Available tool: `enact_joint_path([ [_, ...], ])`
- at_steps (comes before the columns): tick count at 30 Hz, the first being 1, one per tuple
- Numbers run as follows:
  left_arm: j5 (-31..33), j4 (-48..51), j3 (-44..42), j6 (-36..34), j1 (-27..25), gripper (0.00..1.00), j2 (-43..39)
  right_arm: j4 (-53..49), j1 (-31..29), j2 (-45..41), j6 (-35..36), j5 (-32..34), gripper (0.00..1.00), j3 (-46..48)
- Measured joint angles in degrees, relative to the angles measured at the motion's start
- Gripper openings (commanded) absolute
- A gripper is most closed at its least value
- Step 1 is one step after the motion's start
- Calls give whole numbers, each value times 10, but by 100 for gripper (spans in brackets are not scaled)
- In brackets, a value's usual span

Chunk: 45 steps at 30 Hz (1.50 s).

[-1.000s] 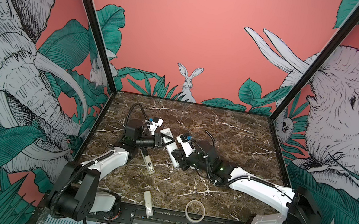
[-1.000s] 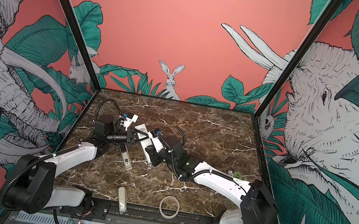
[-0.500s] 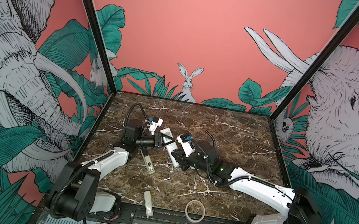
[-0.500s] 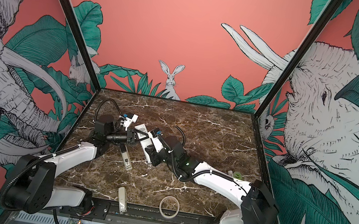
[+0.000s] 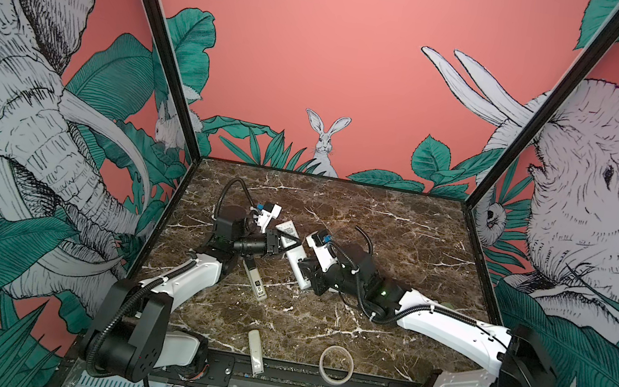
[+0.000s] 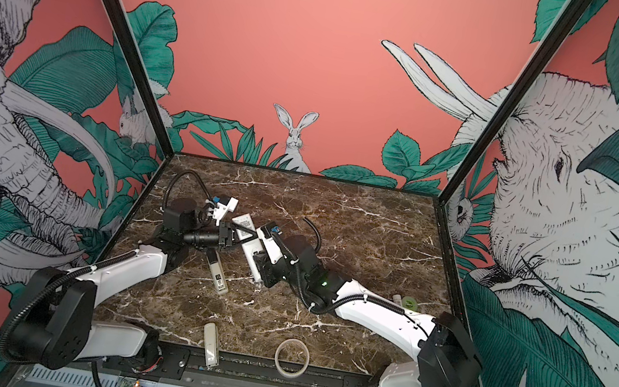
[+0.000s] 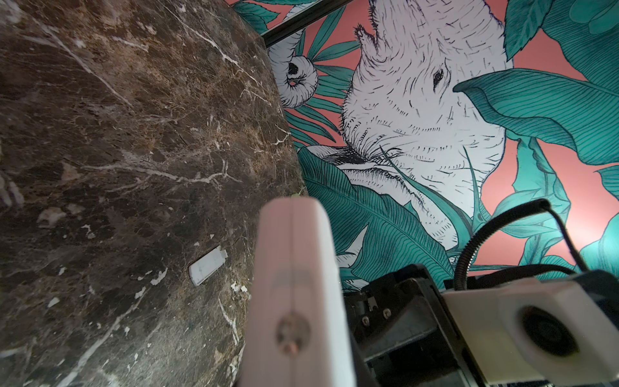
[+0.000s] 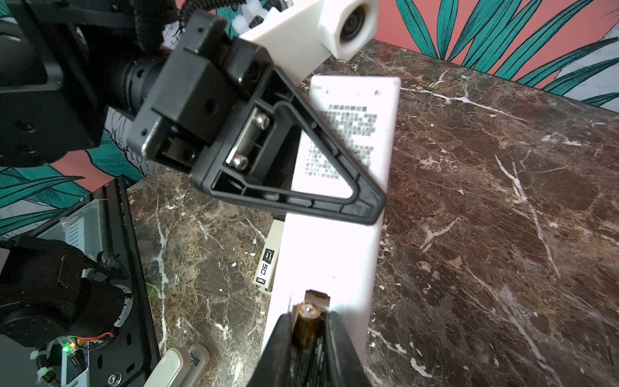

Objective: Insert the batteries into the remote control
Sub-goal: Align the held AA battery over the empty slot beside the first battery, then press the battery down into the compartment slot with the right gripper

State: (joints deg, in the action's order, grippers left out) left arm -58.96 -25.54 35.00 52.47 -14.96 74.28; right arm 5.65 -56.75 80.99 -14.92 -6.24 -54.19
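crosswise, left hand (image 5: 284, 240) grips remote control (image 8: 330, 258); right hand (image 8: 308, 318) pinches battery (image 8: 306, 331).

Dark marble tabletop (image 6: 356, 231), white remote control (image 6: 249, 251) aslant left of centre, left gripper (image 6: 239, 234) reaching in sideways, jaws at its far half, right gripper (image 6: 259, 268) against its near end, grey labelled stick (image 6: 218, 273) just beside, cream stapler (image 6: 211, 345) and tape ring (image 6: 291, 356) at the front edge.

Overhead stereo — wrist cameras near remote control (image 8: 330, 258)

One remote (image 5: 296, 260) (image 5: 255, 283) (image 5: 255, 350), one battery (image 8: 306, 323) (one tape (image 5: 333, 380))
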Motion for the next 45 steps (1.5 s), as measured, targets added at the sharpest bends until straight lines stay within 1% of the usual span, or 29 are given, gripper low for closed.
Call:
enact_joint_path([
  [14,2,0,0,0,1,0,0,-5,-1,6,2,-6,11,-6],
  [16,3,0,0,0,2,0,0,-7,-1,8,1,-6,6,-9],
  [21,11,4,0,-4,7,0,0,-9,-2,9,0,-4,4,-9],
  [28,12,5,0,-5,7,0,0,-12,-3,9,0,-5,5,-9],
  [33,14,6,0,-7,7,0,0,-12,-4,14,1,-9,11,-9],
  [37,16,10,0,-9,9,0,0,-14,-6,21,2,-10,12,-13],
  [45,21,12,0,-11,10,0,0,-21,-7,27,2,-4,10,-20],
])
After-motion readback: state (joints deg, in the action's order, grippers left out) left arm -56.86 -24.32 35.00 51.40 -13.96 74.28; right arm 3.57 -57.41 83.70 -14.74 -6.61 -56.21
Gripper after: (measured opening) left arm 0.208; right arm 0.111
